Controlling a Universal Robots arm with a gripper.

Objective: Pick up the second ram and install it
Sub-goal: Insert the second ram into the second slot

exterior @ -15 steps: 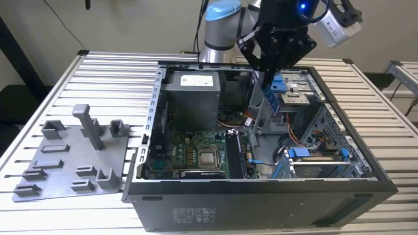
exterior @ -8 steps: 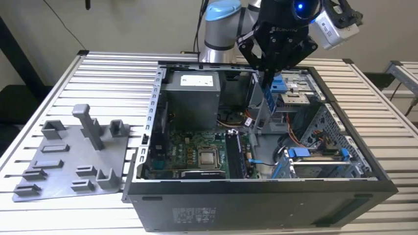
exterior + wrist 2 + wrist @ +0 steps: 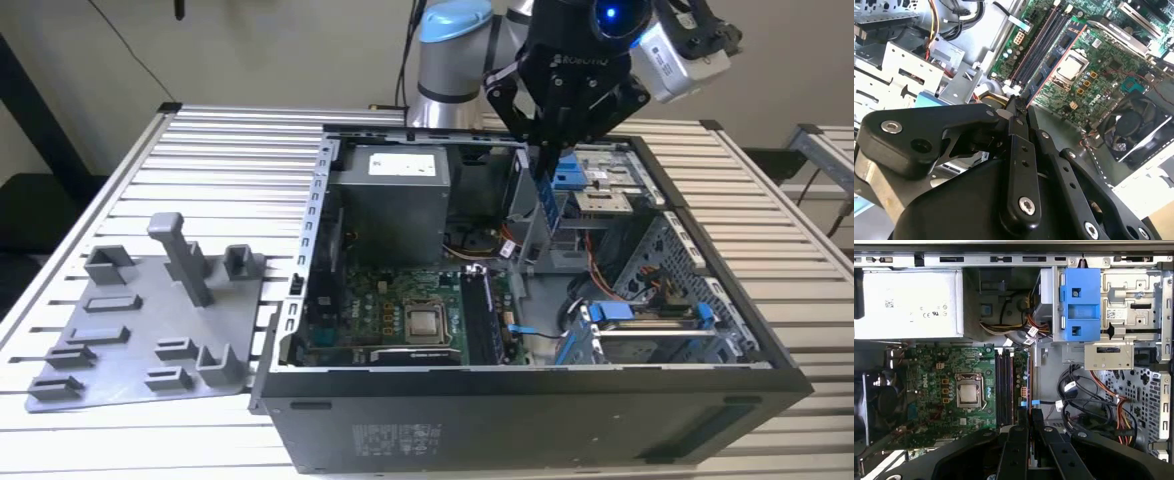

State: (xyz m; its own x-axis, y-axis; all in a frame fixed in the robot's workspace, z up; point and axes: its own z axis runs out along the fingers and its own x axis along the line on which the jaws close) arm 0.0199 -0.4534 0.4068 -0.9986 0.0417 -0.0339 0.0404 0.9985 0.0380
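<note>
Stands upright at the back of the exterior view: grey arm [image 3: 447, 75], blue cap at the joint. Bends at the wrist [image 3: 601, 20] to point the black gripper [image 3: 545, 150] straight down. Linkage bars splayed wide up top, narrowing toward the tips. In the first wrist view, fingers [image 3: 1016, 450] run long and parallel, with a thin slit between. Seems clamped on the edge of the ram [image 3: 1029, 447], though too dark there to be sure.

Bright, soft light from above. The table [image 3: 120, 150] shines pale; the case [image 3: 534, 420] is darker inside, with soft shadows.
</note>
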